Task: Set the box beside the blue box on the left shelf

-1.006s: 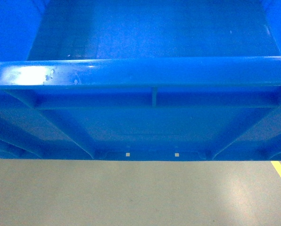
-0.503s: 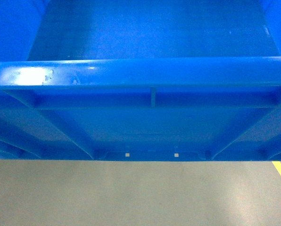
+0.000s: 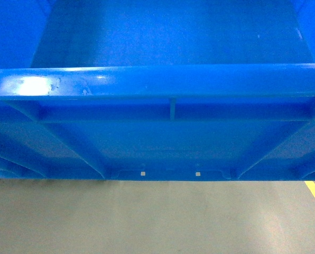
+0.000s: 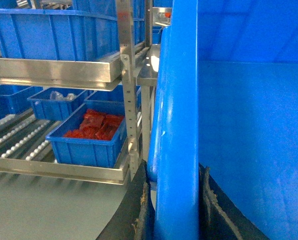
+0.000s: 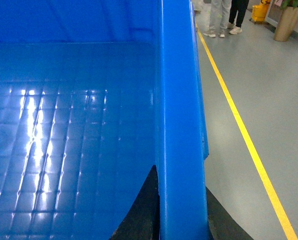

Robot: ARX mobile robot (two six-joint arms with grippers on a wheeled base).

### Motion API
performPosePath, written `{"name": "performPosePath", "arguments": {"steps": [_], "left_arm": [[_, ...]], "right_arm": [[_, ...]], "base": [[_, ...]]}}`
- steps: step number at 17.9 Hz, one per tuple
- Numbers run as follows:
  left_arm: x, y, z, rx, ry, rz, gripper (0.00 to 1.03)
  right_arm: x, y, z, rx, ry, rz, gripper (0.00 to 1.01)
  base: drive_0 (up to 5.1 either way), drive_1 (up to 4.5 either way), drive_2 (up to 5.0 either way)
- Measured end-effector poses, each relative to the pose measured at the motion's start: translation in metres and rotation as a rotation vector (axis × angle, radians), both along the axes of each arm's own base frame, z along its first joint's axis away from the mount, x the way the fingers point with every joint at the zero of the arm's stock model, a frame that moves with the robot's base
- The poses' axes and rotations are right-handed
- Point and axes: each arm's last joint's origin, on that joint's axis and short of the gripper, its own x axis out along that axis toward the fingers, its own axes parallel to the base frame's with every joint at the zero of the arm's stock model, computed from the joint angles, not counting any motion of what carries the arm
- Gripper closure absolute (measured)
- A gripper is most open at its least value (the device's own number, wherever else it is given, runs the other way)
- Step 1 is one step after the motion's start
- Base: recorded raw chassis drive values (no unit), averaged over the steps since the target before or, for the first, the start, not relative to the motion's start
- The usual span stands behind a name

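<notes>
One large box [image 3: 163, 79] fills the head view, open top up, its thick rim running straight across from left to right, so its visible long edge lies crosswise to the robot; the ribbed outer wall faces the camera, with two small pale squares [image 3: 142, 173] near its base. It hangs above the grey floor [image 3: 147, 217], clear of it, and nothing lies on its gridded bottom. On its left side the left claw [image 4: 175, 210] is closed on the box's wall, one dark pad [image 4: 139, 210] outside and one inside the rim. Beyond that wall stands a metal shelf rack [image 4: 59, 72] with roller tracks: at least four smaller blue bins sit on it. A big one [image 4: 54, 32] rests on the upper level, and on the lower level one bin [image 4: 89, 142] holds red packets [image 4: 95, 126] and the one behind it [image 4: 56, 107] holds clear items, too blurred to name. On the right side the right claw [image 5: 181, 210] likewise grips the rim, a dark pad on each face. A yellow line [image 5: 244, 135] runs along the floor beside it, and two people's legs [image 5: 224, 17] stand far off.
</notes>
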Motion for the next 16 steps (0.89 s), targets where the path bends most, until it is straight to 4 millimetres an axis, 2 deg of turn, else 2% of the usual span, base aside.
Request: {"name": "performPosePath", "arguments": {"steps": [9,14,16], "left_arm": [[0.0,0.0,-0.0002,0.001,0.002,0.001,0.87],[0.0007,-0.0001,-0.0021,0.005,0.016,0.0,0.87],[0.0007,-0.0002,-0.0008,0.001,0.003,0.0,0.87]], "right_arm": [[0.0,0.0,-0.0003,-0.001,0.003,-0.001,0.93],[0.0012,0.0004,-0.0023,-0.004,0.015,0.001,0.93],[0.0013,0.0004,-0.0013,-0.002,0.005,0.0,0.93]], "base": [[0.0,4.09,-4.0],[0.0,0.0,0.0],[-4.9,2.58,2.6]]}}
